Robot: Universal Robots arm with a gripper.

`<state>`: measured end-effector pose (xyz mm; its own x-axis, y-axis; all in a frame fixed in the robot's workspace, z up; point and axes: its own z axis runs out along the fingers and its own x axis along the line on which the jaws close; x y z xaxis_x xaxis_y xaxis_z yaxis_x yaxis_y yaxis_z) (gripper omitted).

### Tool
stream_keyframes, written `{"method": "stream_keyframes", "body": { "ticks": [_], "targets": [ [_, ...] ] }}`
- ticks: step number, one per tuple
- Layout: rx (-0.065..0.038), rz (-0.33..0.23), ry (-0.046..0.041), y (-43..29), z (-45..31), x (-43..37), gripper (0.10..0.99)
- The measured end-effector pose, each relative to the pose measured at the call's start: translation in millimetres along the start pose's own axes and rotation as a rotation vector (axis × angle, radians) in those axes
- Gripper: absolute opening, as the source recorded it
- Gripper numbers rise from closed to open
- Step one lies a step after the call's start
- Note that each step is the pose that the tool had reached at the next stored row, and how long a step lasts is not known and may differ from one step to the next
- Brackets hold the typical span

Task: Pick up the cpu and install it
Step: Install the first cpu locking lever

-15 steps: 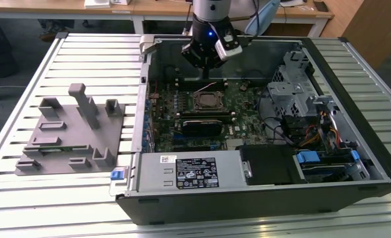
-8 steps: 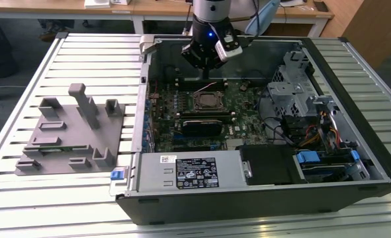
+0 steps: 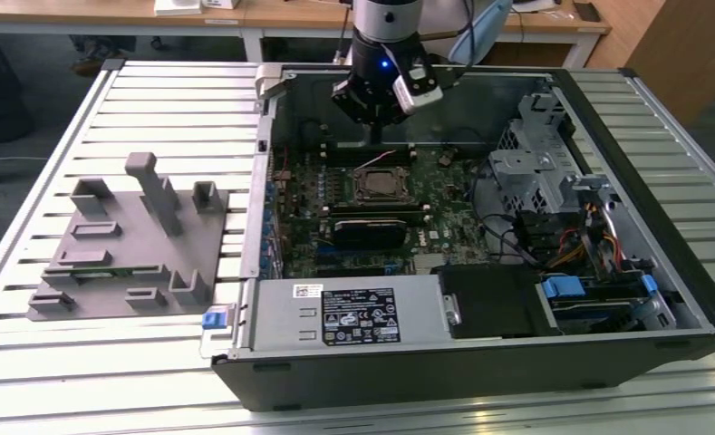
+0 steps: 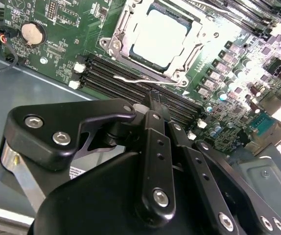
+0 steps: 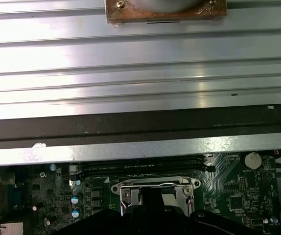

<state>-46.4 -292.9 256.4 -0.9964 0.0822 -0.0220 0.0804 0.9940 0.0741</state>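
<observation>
Grey plastic fixture [image 3: 133, 240] on the slatted table [image 3: 43, 145] at the exterior view's left, well apart from the work. Further right, open computer case [image 3: 478, 362] lying flat, motherboard [image 3: 333, 195] facing up for access. Gripper [image 3: 378, 127] poised above the board, fingers [image 4: 156, 105] pressed together, holding nothing. Cpu [image 4: 160, 34] already seated in its socket [image 4: 116, 46], silvery top showing, probably just released. Retention lever [image 4: 150, 81] seemingly unlatched beside it.

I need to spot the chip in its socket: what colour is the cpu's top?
Pale silvery; the cpu shows best in the second wrist view.
</observation>
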Motion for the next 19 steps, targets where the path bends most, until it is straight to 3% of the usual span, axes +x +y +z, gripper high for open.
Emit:
{"method": "stream_keyframes", "body": {
  "ticks": [3, 4, 13, 19],
  "targets": [
    [0.0, 0.0, 0.0, -0.1, 1.5, 0.0, 0.106],
    [0.0, 0.0, 0.0001, -0.7, 8.8, 0.2, 0.106],
    [0.0, 0.0, 0.0001, -0.6, 7.4, 0.2, 0.106],
    [0.0, 0.0, 0.0001, -0.8, 10.5, 0.2, 0.106]
  ]
}}
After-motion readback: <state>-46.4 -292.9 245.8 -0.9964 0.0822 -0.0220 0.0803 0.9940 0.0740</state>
